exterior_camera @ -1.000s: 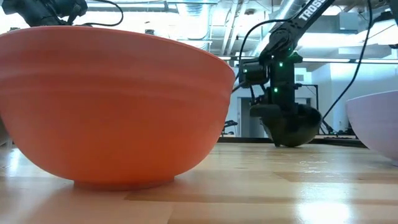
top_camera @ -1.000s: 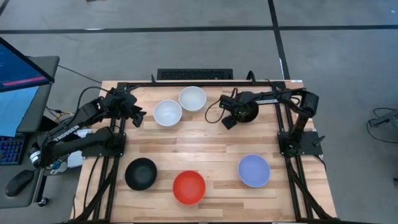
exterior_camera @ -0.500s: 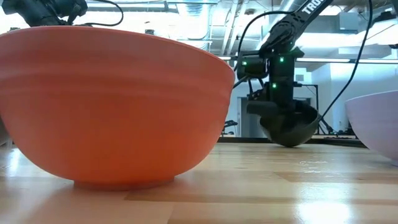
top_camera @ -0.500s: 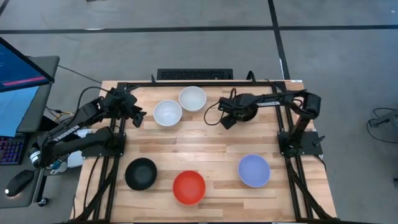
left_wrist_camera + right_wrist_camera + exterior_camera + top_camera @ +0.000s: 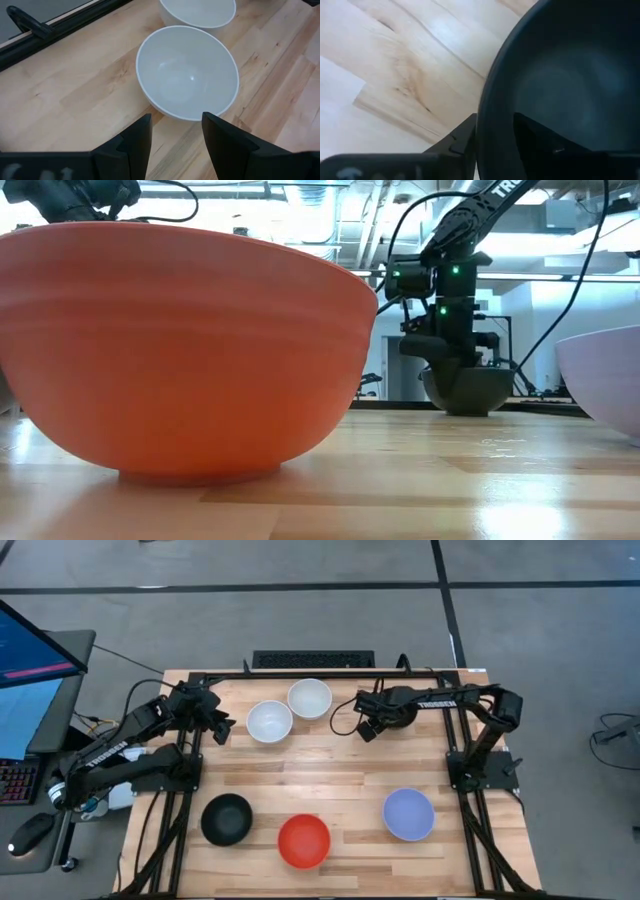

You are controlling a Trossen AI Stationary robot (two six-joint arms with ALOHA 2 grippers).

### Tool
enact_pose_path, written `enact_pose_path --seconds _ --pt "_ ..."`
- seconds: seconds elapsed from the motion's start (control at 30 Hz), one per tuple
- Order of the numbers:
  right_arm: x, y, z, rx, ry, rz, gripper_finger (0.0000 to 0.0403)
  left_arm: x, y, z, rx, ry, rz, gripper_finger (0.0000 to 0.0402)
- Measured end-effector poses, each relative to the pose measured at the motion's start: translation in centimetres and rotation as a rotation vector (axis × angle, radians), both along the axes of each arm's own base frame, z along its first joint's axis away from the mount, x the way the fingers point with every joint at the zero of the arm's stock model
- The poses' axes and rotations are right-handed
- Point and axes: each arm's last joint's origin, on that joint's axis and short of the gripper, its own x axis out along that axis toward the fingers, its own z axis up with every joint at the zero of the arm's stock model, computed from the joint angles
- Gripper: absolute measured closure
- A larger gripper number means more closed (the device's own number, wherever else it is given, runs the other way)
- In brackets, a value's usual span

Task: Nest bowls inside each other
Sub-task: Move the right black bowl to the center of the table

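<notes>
My right gripper (image 5: 368,727) is part open at the rim of a black bowl (image 5: 396,708) at the far right of the table; it also shows in the low view (image 5: 465,388). Two white bowls (image 5: 270,721) (image 5: 310,698) stand side by side on their bases at the far middle. My left gripper (image 5: 222,728) is open and empty just left of the nearer white bowl (image 5: 187,75). A second black bowl (image 5: 227,819), a red bowl (image 5: 304,841) and a pale lavender bowl (image 5: 409,814) stand along the near side. My right gripper straddles the black bowl's rim (image 5: 487,117) on the side toward the table's left, one finger (image 5: 540,137) inside the bowl and one (image 5: 457,142) outside. The bowl sits level, mouth up, at the table top; whether its base touches the wood I cannot tell.
The red bowl (image 5: 180,350) fills the low view's foreground and the lavender bowl (image 5: 610,375) its right edge. Dark frame rails run along the table's far edge (image 5: 310,672). Bare wood lies in the table's middle (image 5: 320,765).
My right gripper has risen a little at the black bowl's rim. The bowl, tilted a second ago, has turned level.
</notes>
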Motion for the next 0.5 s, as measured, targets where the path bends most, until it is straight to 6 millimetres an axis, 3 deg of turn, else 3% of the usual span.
enact_pose_path --seconds 0.13,0.4,0.5 --pt "-0.1 -0.2 0.0 0.0 0.001 -0.005 0.0271 0.0 0.0 0.0 0.0 0.0 0.0 0.0237" --pt "0.3 0.4 0.0 -0.01 -0.006 0.026 0.0375 0.0 0.0 0.0 0.0 0.0 0.001 0.0237" --pt "0.8 1.1 0.1 -0.015 -0.024 0.054 0.0391 0.0 0.0 -0.2 -0.004 0.004 0.001 0.0237"
